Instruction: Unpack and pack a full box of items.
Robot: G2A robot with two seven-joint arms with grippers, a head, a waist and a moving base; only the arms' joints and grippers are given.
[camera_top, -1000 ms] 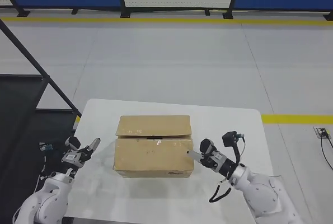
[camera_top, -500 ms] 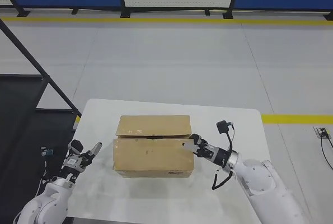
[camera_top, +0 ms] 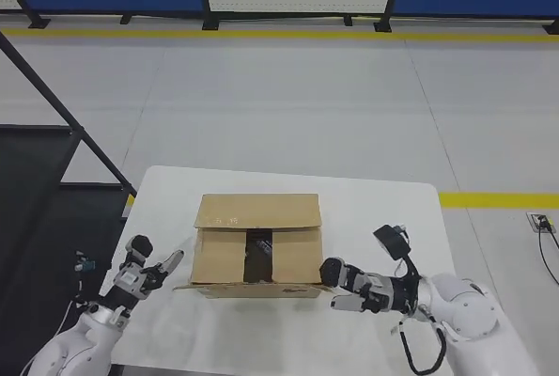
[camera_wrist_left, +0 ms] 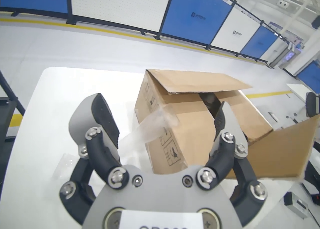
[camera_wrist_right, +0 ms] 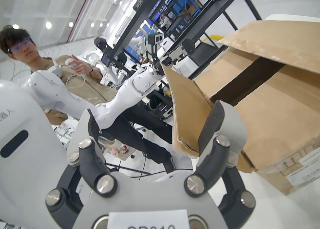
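cardboard box (camera_top: 260, 226) sits mid-table (camera_top: 382, 216), its near flap (camera_wrist_left: 275, 154) folded outward, with a dark gap between the inner flaps. left gripper (camera_top: 157, 260), spread wide and empty, hangs at the near left corner, where clear tape (camera_wrist_left: 155, 124) trails off the box. right gripper (camera_top: 337, 287), also spread and empty, has the flap's edge between its fingers. black rack (camera_top: 25, 216) stands left of the table.

White table (camera_top: 382, 202) bears cardboard box (camera_top: 221, 256), flaps partly open; clear plastic scrap (camera_wrist_left: 63, 164) nearby.
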